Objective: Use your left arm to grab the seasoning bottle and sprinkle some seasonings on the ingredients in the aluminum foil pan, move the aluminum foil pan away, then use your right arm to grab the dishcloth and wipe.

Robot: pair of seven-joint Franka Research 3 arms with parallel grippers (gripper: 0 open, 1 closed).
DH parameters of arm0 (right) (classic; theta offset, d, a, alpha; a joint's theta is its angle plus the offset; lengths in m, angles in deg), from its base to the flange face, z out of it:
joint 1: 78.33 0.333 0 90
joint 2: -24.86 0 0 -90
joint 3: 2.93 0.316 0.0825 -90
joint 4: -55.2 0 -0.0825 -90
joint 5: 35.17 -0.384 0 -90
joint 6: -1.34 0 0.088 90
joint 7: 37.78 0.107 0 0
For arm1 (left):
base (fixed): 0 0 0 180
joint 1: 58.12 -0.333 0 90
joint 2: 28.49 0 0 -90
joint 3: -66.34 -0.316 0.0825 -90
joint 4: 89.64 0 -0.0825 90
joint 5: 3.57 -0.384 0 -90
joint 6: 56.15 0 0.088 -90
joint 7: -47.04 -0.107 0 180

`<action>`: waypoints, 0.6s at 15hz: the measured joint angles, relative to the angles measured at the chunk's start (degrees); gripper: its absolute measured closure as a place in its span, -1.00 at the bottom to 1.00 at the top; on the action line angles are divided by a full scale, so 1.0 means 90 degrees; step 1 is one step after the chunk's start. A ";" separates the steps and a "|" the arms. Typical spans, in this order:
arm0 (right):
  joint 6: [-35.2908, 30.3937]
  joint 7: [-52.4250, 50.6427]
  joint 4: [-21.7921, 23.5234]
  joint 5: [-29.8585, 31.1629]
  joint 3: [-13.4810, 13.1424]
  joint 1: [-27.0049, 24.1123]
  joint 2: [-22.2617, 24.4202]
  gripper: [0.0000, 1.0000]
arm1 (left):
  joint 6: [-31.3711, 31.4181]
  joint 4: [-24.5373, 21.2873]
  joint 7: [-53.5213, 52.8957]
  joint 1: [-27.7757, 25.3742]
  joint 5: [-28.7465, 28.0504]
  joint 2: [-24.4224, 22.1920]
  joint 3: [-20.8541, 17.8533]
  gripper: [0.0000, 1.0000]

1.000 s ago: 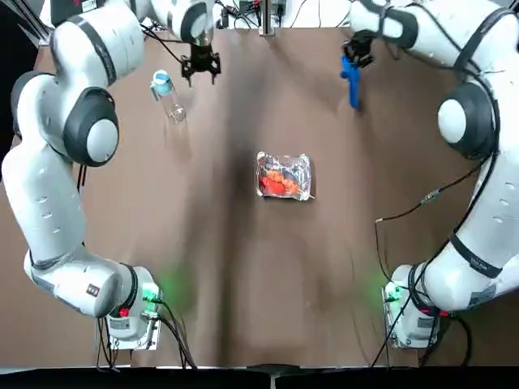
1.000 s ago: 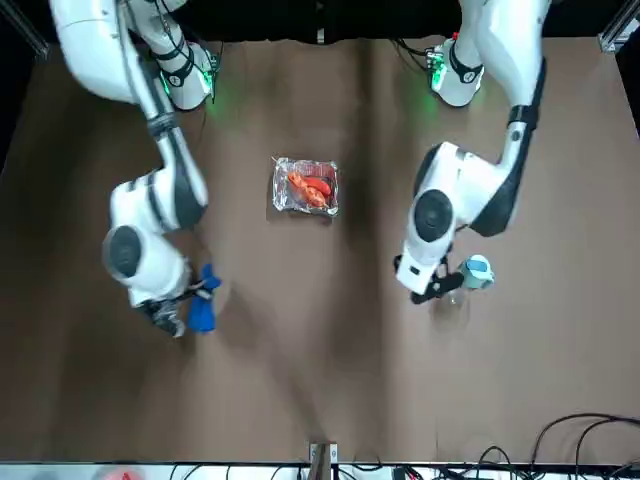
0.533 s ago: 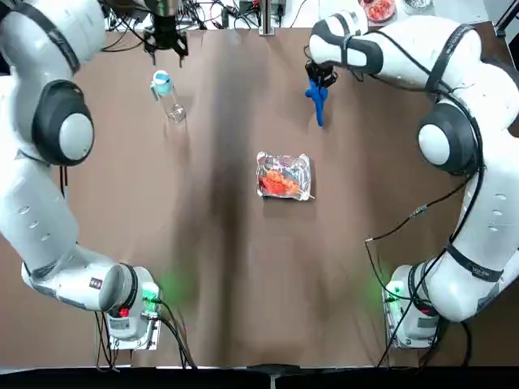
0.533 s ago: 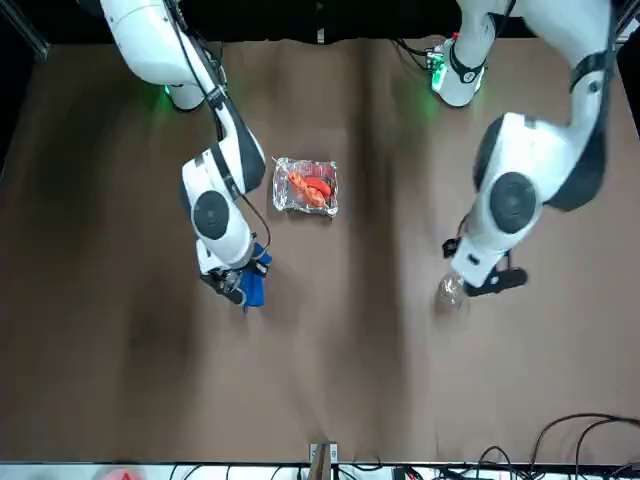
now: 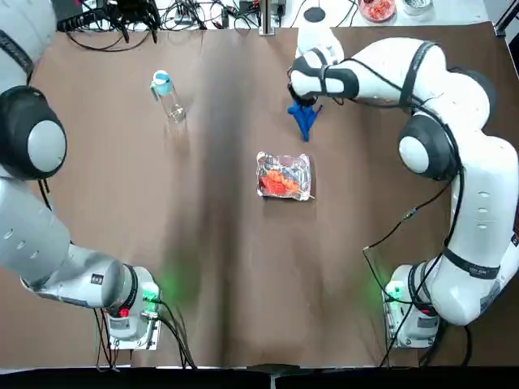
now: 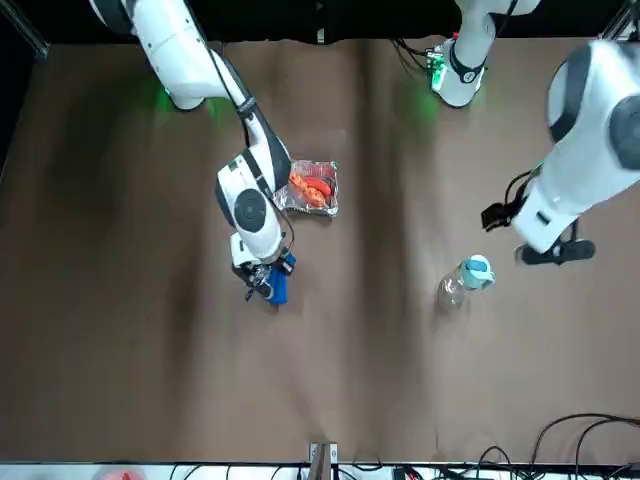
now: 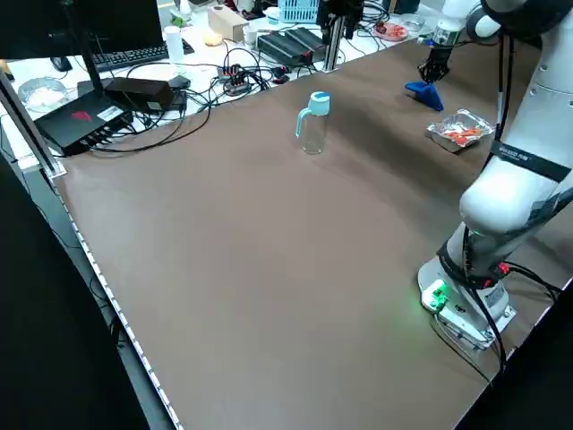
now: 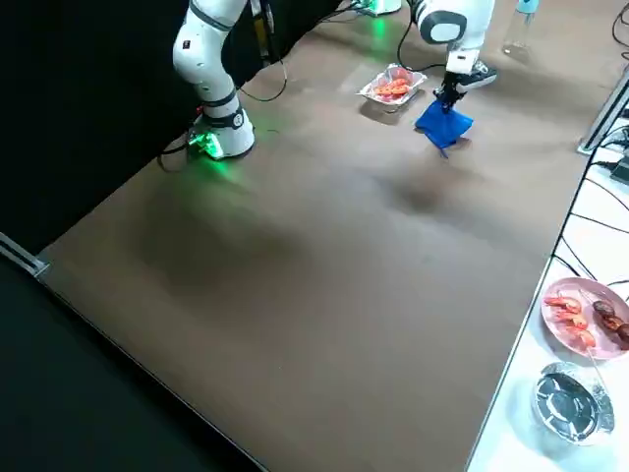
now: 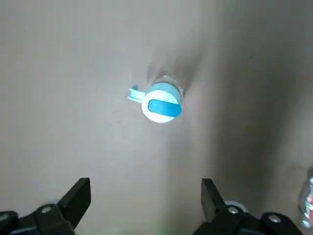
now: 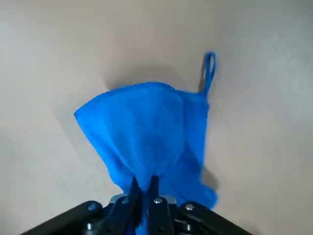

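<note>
On the counter (image 7: 269, 269), a capped bottle (image 7: 315, 123) stood upright near the far edge. Left wrist view had the left claw (image 9: 145, 203) spread wide; only right wrist really showed the right claw (image 10: 145, 188) pinching the blue cloth (image 10: 146, 132).

Loads of bare table (image 5: 268, 267) between pan (image 5: 284, 176) and robot's bases. Wide lane between bottle (image 5: 169, 96) and pan too, pretty much wide open. Left gripper (image 9: 145, 200) well apart from bottle, open table around it. Right gripper (image 10: 144, 188) has cloth (image 10: 146, 132) bunched in it, kinda blocking space under fingertips. Pan sits near right arm (image 6: 255, 190), so tighter there.
</note>
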 joint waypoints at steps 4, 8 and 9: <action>0.0098 0.0682 -0.0282 0.0004 -0.0014 0.0390 -0.0490 0.84 | -0.0263 -0.0030 -0.0557 -0.0105 0.0263 -0.0401 -0.0145 -1.00; 0.0177 0.1292 -0.0753 0.0005 -0.0039 0.0759 -0.0939 0.84 | -0.0306 -0.0039 -0.0860 -0.0157 0.0454 -0.0528 -0.0142 -1.00; 0.0310 0.1495 -0.0826 0.0004 -0.0040 0.0851 -0.1012 0.84 | -0.0309 -0.0042 -0.0901 -0.0180 0.0458 -0.0548 -0.0143 -1.00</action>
